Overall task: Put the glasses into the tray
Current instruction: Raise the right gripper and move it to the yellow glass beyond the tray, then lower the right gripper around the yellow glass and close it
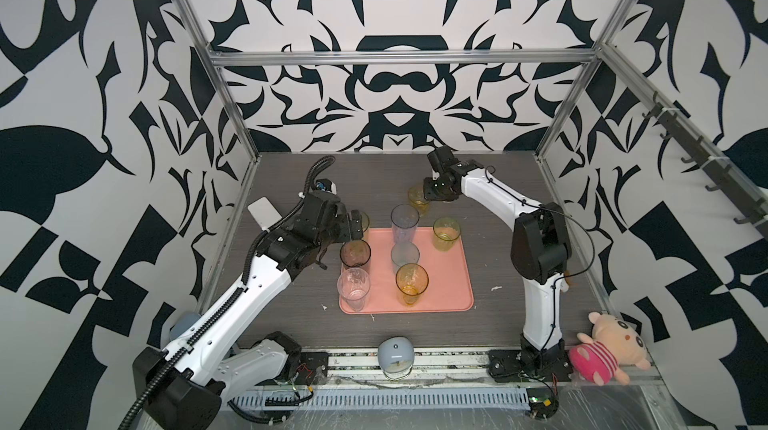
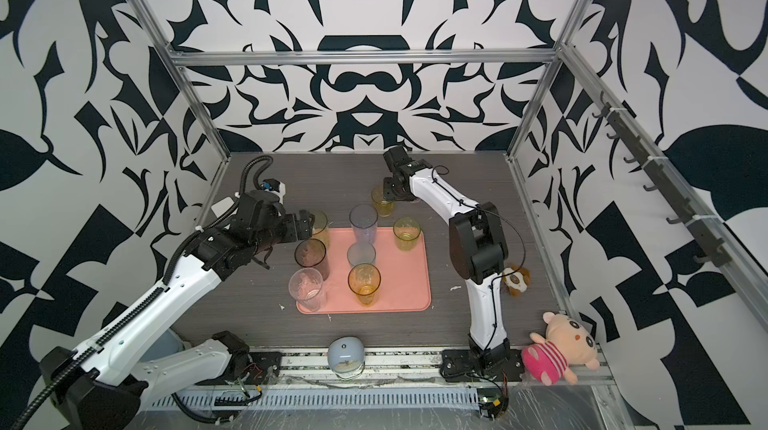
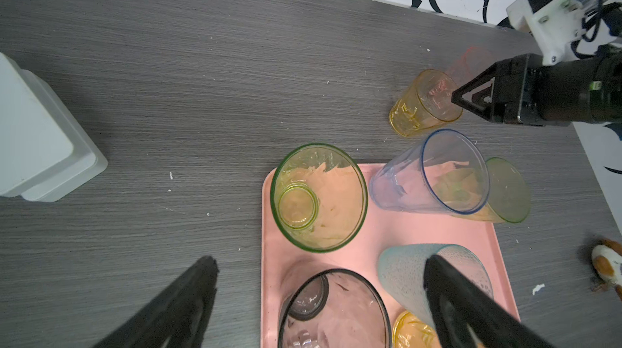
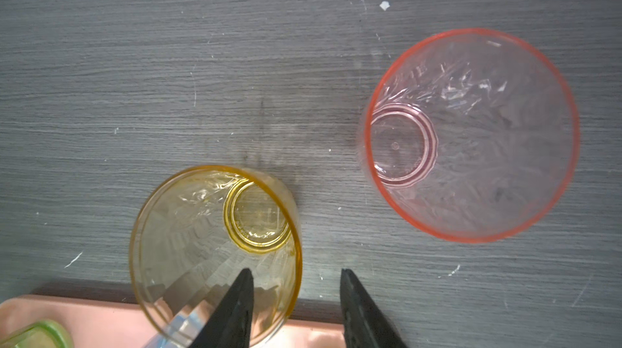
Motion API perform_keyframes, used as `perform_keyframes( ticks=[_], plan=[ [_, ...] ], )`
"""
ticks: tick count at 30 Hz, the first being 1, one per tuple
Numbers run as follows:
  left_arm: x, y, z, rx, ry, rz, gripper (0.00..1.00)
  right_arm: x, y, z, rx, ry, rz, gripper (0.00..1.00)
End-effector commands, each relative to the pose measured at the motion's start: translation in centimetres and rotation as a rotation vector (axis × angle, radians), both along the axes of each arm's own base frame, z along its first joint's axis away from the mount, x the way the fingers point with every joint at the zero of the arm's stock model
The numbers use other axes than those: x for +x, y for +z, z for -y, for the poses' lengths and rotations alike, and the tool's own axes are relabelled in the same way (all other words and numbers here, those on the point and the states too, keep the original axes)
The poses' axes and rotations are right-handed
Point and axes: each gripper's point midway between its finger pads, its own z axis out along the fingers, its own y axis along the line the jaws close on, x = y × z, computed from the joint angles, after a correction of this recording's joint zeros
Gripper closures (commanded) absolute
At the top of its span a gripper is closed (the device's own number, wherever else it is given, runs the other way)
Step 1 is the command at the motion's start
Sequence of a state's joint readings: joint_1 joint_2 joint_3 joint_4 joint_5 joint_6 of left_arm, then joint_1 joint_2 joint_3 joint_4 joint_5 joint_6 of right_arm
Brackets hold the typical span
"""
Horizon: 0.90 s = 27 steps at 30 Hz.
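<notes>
Grey tabletop (image 1: 498, 207): seven glasses (image 1: 411, 282) stand on the tray (image 1: 449, 282); yellow glass (image 4: 215, 248) and pink glass (image 4: 471, 134) sit off it, beyond its far edge. Right gripper (image 4: 292, 275) straddles the yellow rim, jaws apart; left gripper (image 3: 321, 262) hovers wide open.

At the front edge of the grey worktop (image 1: 436, 328) we see a pale blue-grey dome gadget (image 1: 395, 355). A pink plush pig (image 1: 611, 340) lies at the front right corner, a small brown-and-white plush toy (image 2: 515, 279) sits farther back, and a pale lidded box (image 3: 40, 134) stands left.
</notes>
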State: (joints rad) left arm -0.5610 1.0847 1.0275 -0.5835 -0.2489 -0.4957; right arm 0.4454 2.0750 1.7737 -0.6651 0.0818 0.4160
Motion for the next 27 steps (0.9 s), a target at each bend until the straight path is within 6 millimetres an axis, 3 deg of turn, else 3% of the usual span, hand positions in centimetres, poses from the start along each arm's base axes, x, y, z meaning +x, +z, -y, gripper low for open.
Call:
perform_keyframes(
  ticks=[1, 27],
  plan=[
    [0.7, 0.9, -0.1, 0.007, 0.005, 0.035, 0.01, 0.9, 2.0, -0.2, 0.018, -0.013, 0.042, 0.55],
    [1.3, 0.5, 0.2, 0.039, -0.005, 0.029, 0.0, 1.6, -0.4, -0.4, -0.004, -0.017, -0.002, 0.78]
  ],
)
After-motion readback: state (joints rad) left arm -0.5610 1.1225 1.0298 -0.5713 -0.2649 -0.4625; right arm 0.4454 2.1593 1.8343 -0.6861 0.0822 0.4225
